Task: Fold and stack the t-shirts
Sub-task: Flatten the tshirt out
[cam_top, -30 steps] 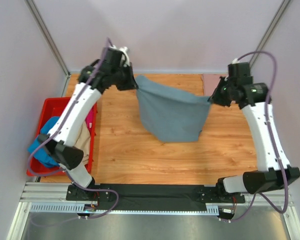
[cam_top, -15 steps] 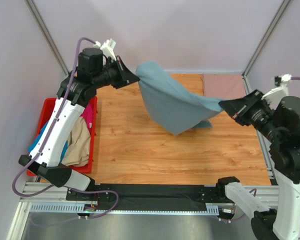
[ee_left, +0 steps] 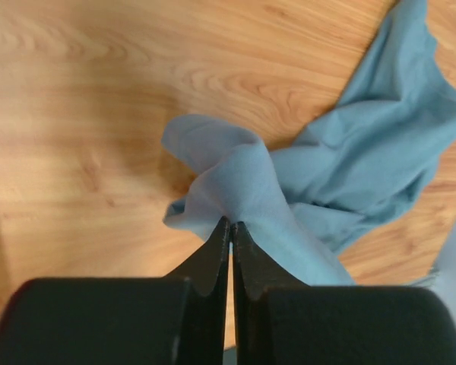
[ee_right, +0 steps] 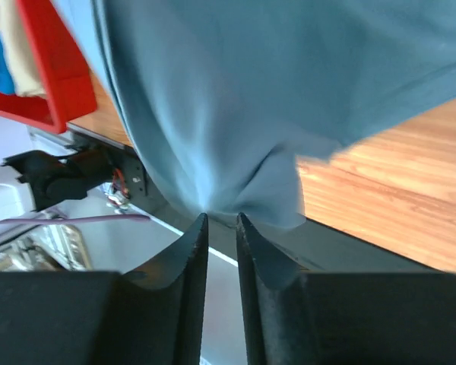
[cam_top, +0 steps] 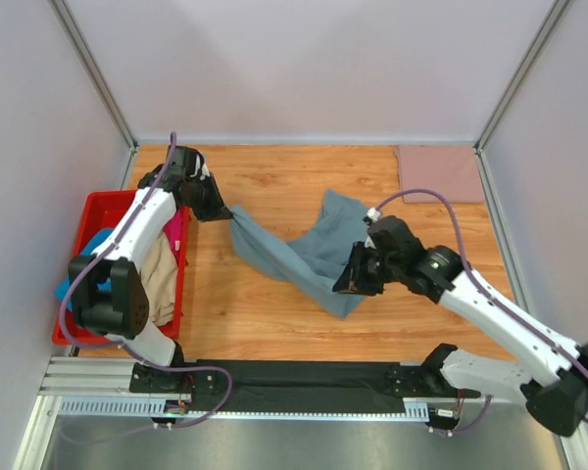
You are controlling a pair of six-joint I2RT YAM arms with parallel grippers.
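Lowered onto table, grey shirt lies unfolded; my left pincer pinches it, right pincer grip I cannot tell; other shirts wait in bin.

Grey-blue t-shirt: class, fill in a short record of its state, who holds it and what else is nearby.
Shirt: grey-blue t-shirt, crumpled on the table, unfolded
Left pincer: shut on its left end
Right pincer: at its near edge, grip unclear
Red bin: left edge, holds other shirts
Pink shirt: flat, far right corner

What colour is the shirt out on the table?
Slate grey-blue; the shirt shows best in the top view.
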